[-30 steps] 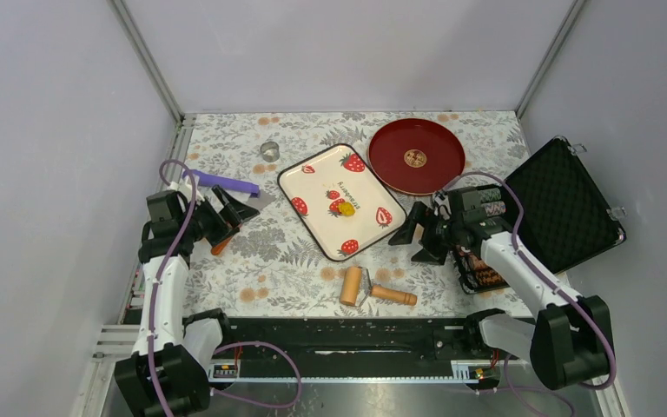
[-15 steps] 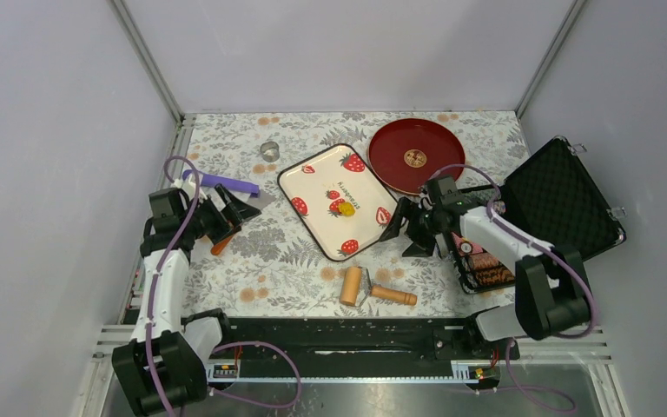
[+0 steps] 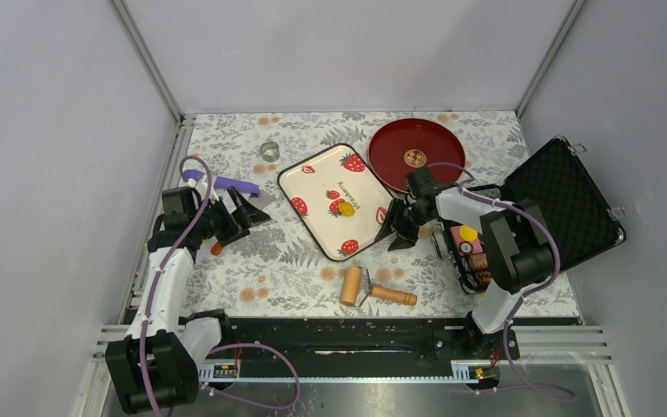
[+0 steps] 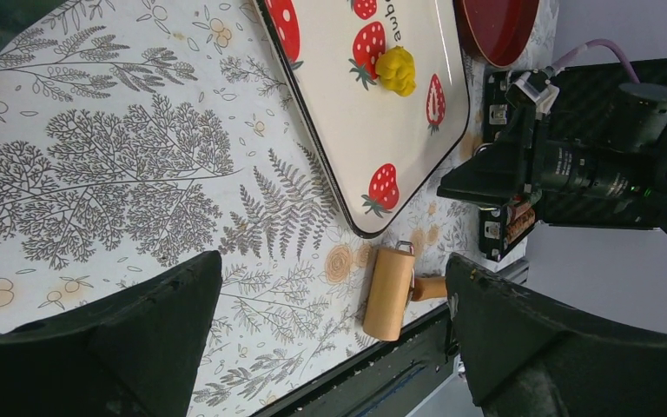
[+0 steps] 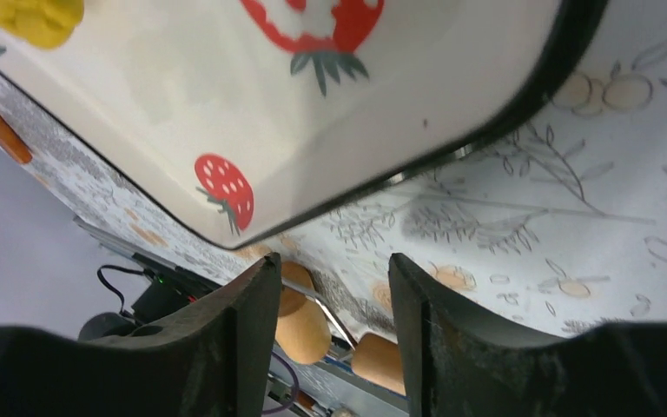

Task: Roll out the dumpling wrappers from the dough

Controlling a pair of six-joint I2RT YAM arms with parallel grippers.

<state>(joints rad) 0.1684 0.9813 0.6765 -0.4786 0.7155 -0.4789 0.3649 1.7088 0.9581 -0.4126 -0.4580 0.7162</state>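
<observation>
**Both hands empty; dough lump on the strawberry tray**

The dough is a small, bright yellow lump near the middle of the cream tray. It touches one of the printed strawberries, and in the left wrist view it is knobbly rather than flat. The tray lies at an angle on the flowered desk, between the two arms.

The left hand is spread as wide as it goes and holds nothing. It hovers over bare cloth to the left of the tray, well apart from it, with its fingers pointing towards the tray and the rolling pin. Just beside this arm lie a purple tool and a small orange piece.

The right hand is about half open, with a clear gap between its fingers and nothing in that gap. It sits low at the tray's right corner, on the near side. In its own camera the tray's dark rounded rim curves just ahead of the fingertips; it may be touching the rim, but the view does not settle that.

The wooden rolling pin lies on the desk near the tray's near corner, apart from both hands, with its handle pointing right. A red plate sits behind the tray's right side. A small metal ring stands behind the tray's left end. An open black case lies at the right edge of the desk.
</observation>
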